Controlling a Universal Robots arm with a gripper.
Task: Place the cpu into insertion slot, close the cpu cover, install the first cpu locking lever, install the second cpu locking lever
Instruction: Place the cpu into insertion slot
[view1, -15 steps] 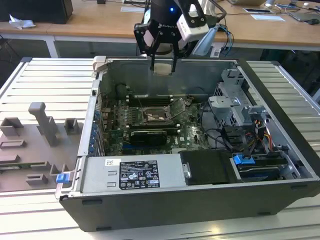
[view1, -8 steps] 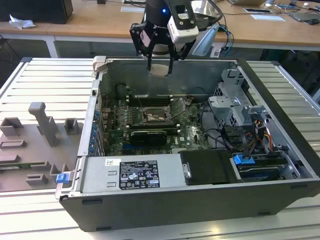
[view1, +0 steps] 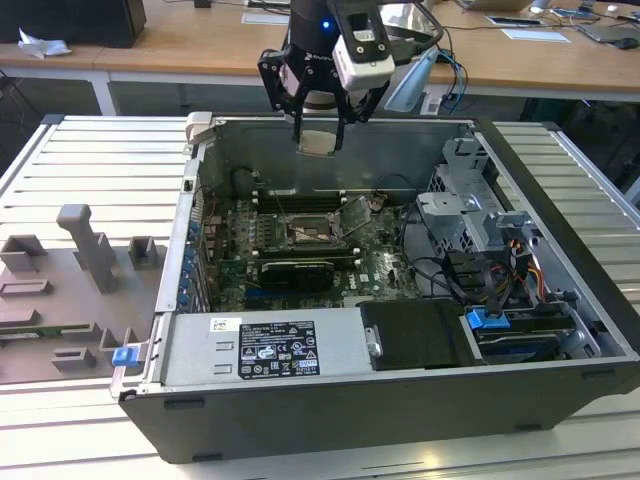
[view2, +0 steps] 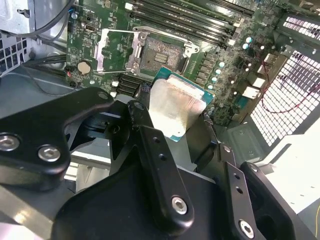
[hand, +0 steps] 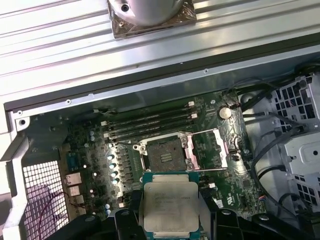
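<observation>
Holding position, one item logged in carriage.

Item: cpu (view1: 318, 141), a pale metal lid on a green edge. It is pinched by the tool (view1: 319, 147), whose jaws are pressed onto opposite edges, and nothing else is touched. The lid is turned toward the cameras in both wrist views (hand: 170, 206) (view2: 175, 106), and the chip is held about level.

Location: raised in open air over the open inside of the computer case (view1: 400, 410), well clear of the motherboard (view1: 235, 255).

Destination: insertion slot (view1: 305, 236), silver-framed and dark-centred, judged unoccupied. In the exterior view it is found at six o'clock from the tool and well apart from it. In the first wrist view the slot (hand: 165, 153) is seen just beyond the chip's leading edge.

Alignment: the chip is near-square, so no long axis is noted. Its edges are judged roughly parallel to the slot frame.

Associated part: cpu cover (hand: 218, 148), a silvery windowed frame, is swung open at about three o'clock of the slot in the exterior view. The slot is left uncovered.

Adjacent: memory slots (hand: 150, 121) are ranged just beside the slot.

Support: ribbed metal worktop (view1: 70, 160).
</observation>
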